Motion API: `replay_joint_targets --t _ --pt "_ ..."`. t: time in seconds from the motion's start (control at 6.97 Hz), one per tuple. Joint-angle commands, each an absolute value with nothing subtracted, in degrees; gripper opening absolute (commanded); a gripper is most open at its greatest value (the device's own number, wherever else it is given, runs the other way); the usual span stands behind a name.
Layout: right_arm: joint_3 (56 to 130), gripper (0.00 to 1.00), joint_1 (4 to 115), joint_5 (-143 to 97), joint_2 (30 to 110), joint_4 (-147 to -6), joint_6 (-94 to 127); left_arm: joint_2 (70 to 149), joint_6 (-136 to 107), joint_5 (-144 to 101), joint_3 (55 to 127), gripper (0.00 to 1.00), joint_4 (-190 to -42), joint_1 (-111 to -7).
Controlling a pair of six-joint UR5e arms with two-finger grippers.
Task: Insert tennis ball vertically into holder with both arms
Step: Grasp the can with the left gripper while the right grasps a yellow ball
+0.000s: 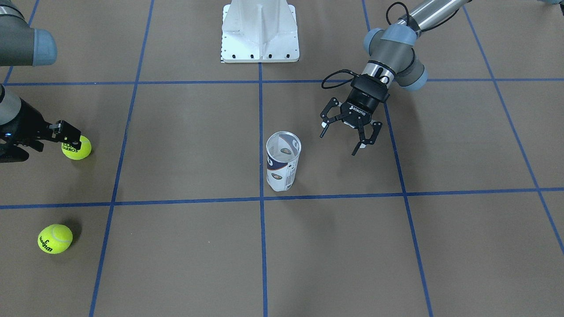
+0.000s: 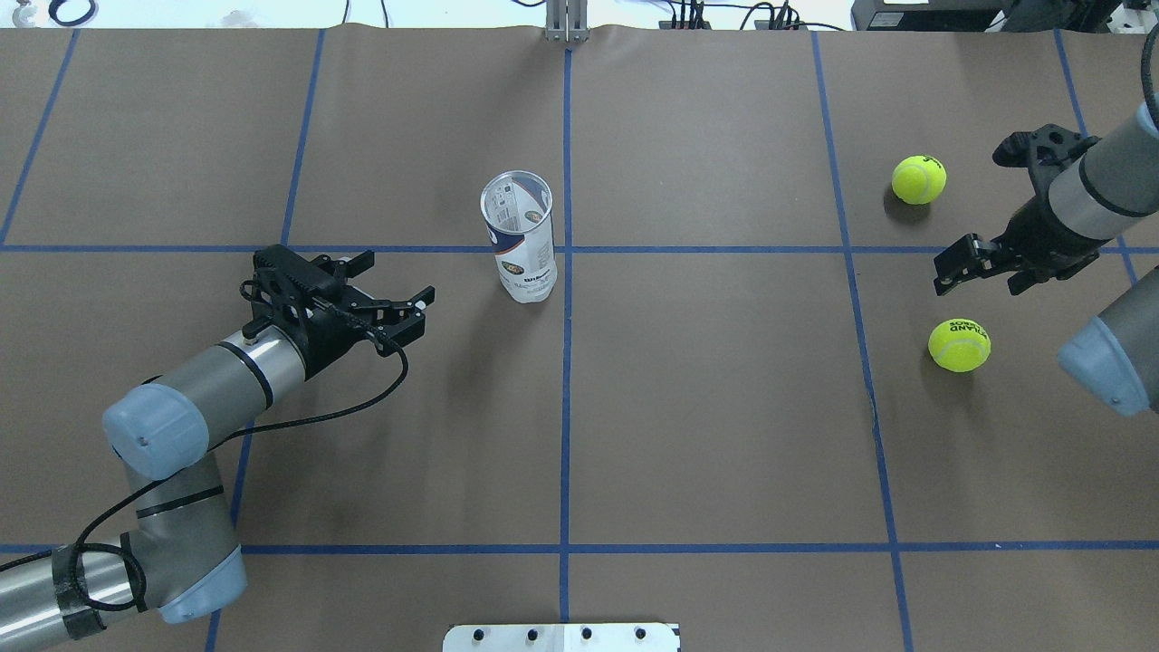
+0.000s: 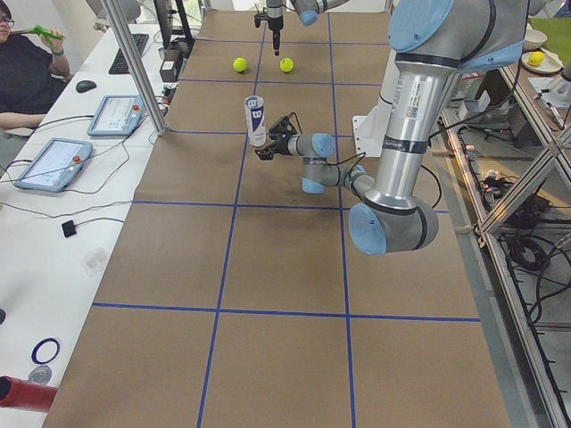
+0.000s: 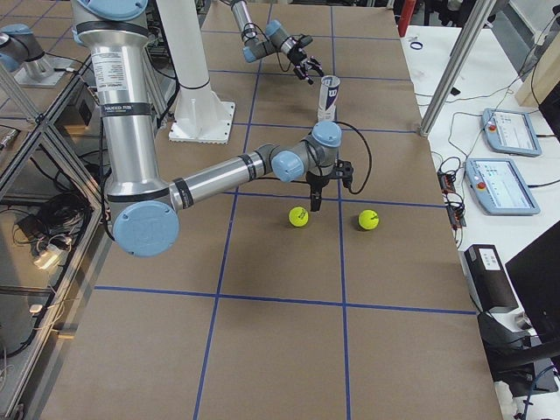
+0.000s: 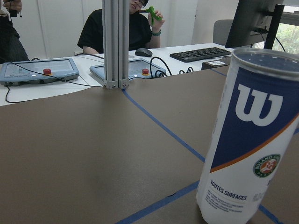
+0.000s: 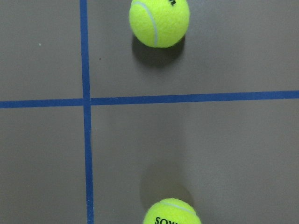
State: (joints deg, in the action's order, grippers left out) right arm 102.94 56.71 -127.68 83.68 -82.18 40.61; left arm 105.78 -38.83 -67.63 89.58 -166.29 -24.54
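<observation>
We count one holder (image 2: 521, 244), a clear round plastic can with a white and dark blue label. It stands upright with its top open, near the middle of the overhead view. At the right we count two fuzzy yellow-green balls, the upper ball (image 2: 919, 179) and the lower ball (image 2: 959, 344). We count two black grippers. The left gripper (image 2: 400, 274) has its fingers spread beside the holder, not touching it. The right gripper (image 2: 971, 217) is spread too, between the balls. The flat brown table (image 2: 724, 435) has blue tape lines.
</observation>
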Motion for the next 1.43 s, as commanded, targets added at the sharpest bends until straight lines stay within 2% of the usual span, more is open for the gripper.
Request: replay_joint_targets --t 0.0,0.86,1.0,1.15,1.29 --pt "101.9 1.0 54.0 -125.2 84.4 -82.3 38.3 105.8 -38.7 -67.7 89.5 0.99 -166.3 -24.5" --pt "97.9 0.99 51.6 -125.3 83.6 -82.2 36.2 105.6 -38.1 -67.7 89.7 0.99 -166.3 -24.5" --pt "97.6 0.74 51.6 -126.0 83.5 -82.2 35.9 105.6 -38.1 -67.7 89.7 0.99 -166.3 -24.5" --pt "97.5 0.34 51.6 -126.0 83.5 -82.2 35.7 105.6 -38.1 -67.7 89.7 0.99 -166.3 -24.5" --pt "98.1 0.0 51.6 -125.9 83.5 -82.1 35.2 105.6 -38.1 -67.7 89.7 0.99 -166.3 -24.5"
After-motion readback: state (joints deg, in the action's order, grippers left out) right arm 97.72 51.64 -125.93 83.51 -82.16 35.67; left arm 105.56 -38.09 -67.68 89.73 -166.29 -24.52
